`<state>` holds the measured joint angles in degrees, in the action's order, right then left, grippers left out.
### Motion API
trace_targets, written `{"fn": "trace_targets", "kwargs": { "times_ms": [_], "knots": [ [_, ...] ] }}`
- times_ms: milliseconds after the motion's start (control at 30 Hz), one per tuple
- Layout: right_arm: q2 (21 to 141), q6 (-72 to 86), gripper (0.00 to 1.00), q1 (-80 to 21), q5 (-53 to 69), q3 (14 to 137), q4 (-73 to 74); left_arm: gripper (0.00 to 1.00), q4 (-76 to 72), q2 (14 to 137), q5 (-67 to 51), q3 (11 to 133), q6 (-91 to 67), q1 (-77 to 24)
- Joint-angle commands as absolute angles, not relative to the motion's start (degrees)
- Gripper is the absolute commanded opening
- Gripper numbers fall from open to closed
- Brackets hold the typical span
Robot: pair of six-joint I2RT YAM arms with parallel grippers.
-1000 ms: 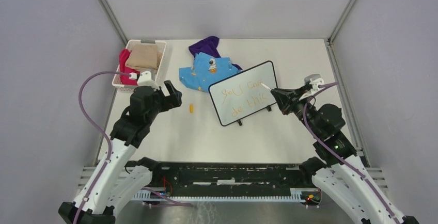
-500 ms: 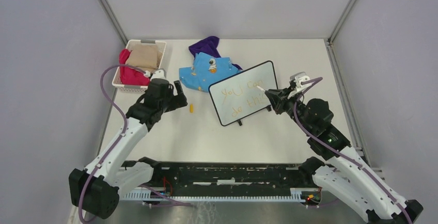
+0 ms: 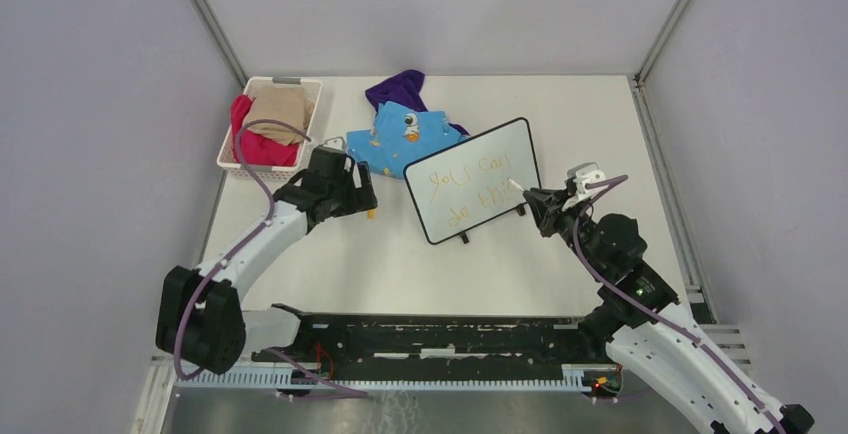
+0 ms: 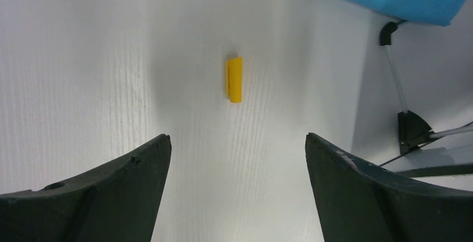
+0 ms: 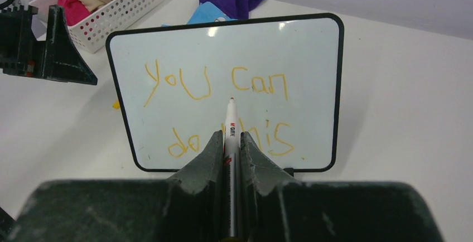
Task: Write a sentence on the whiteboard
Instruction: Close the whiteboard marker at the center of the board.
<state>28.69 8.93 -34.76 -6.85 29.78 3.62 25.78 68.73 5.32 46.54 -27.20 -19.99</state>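
The whiteboard (image 3: 470,179) stands tilted on its black feet at mid table; it also fills the right wrist view (image 5: 223,47). The sentence (image 5: 217,83) "you can do this" is written on it in orange-yellow, in two lines. My right gripper (image 5: 230,136) is shut on a white marker (image 5: 230,127), its tip held over the right part of the board in the top view (image 3: 518,188). My left gripper (image 4: 237,141) is open and empty, low over the table above a small yellow marker cap (image 4: 235,79). In the top view the left gripper (image 3: 360,199) is left of the board.
A white basket (image 3: 300,124) with red and tan cloths sits at the back left. A blue shirt (image 3: 400,134) and a purple cloth (image 3: 400,87) lie behind the board. Metal frame posts run along both sides.
My left gripper has moved right and down over the yellow cap. My right gripper has come down a little with the marker.
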Motion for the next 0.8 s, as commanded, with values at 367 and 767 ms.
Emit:
{"fn": "trace_targets", "kwargs": {
  "times_ms": [367,767],
  "knots": [
    [23.25,7.43,0.00,-34.89,-11.65,26.62,5.24,0.72,25.99,88.97,3.07,58.68,-25.48,-20.01],
    [23.02,5.53,0.00,-34.94,-13.11,28.60,7.68,0.64,23.42,94.70,6.80,57.92,-22.87,-20.21]
  ]
}}
